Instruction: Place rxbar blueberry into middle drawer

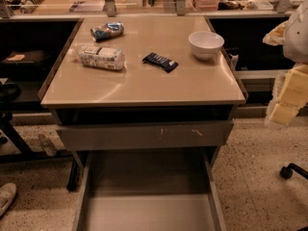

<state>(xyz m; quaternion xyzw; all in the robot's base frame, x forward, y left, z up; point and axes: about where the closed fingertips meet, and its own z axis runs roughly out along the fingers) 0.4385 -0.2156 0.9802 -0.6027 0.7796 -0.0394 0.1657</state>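
Gripper (283,110) state: cannot tell whether it is spread or closed. It is hanging at the right edge of view, beside the table (144,88) and well apart from everything on it; its rounded grey body and a tan finger are showing. Snack bar (160,61) is lying flat near the tabletop's middle, between the whitish bottle (101,57) and the white bowl (206,44), touching neither. Its long axis is running diagonally, from back left to front right. Middle drawer (144,211) is standing open below the scratched drawer front (144,134).
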